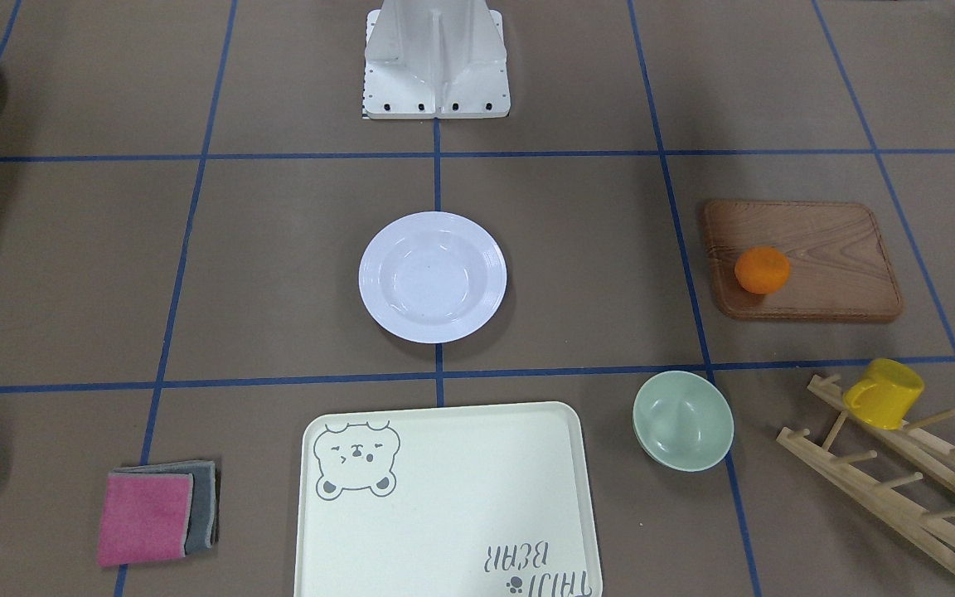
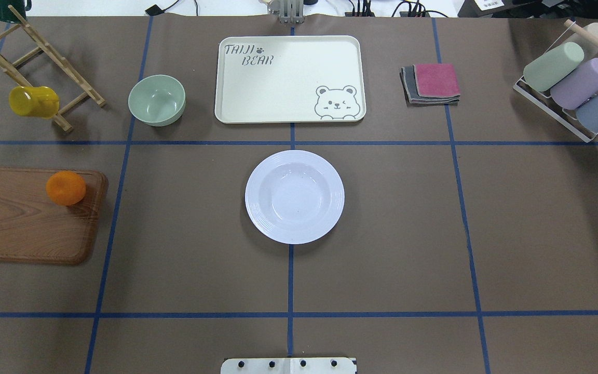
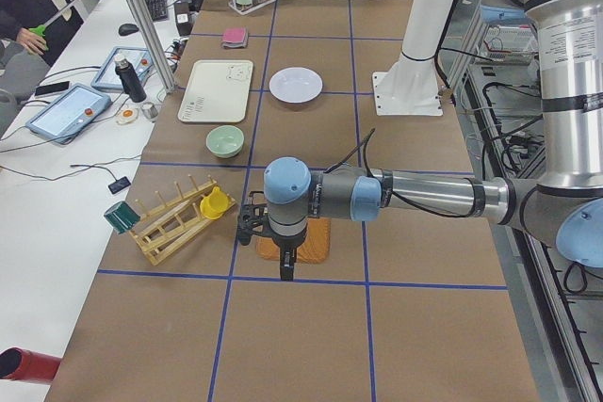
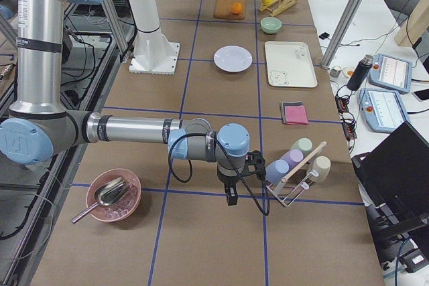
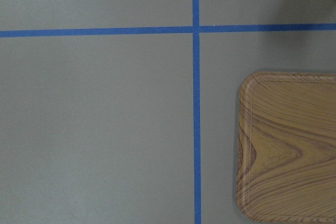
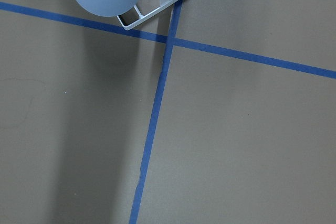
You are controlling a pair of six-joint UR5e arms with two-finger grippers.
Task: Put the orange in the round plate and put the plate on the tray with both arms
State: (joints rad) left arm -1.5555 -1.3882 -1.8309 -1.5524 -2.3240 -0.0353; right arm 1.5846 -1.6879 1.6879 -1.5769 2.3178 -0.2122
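Note:
The orange (image 1: 762, 270) (image 2: 65, 188) rests on a brown wooden board (image 2: 13, 223) at the table's left side. The white round plate (image 1: 433, 276) (image 2: 294, 196) sits empty at the table's middle. Beyond it lies the cream bear tray (image 2: 288, 78) (image 1: 444, 497), with nothing on it. My left gripper (image 3: 286, 268) hangs over the table at the board's near edge, seen only in the exterior left view. My right gripper (image 4: 231, 197) hangs beside a cup rack (image 4: 295, 165), seen only in the exterior right view. Whether either gripper is open or shut, I cannot tell. Neither wrist view shows fingers.
A pale-green bowl (image 2: 157, 99) stands left of the tray, and a yellow mug (image 2: 33, 101) hangs on a wooden peg rack (image 2: 34, 62). Folded pink and grey cloths (image 2: 431, 83) lie right of the tray. A pink bowl with a spoon (image 4: 112, 195) sits at the table's right end.

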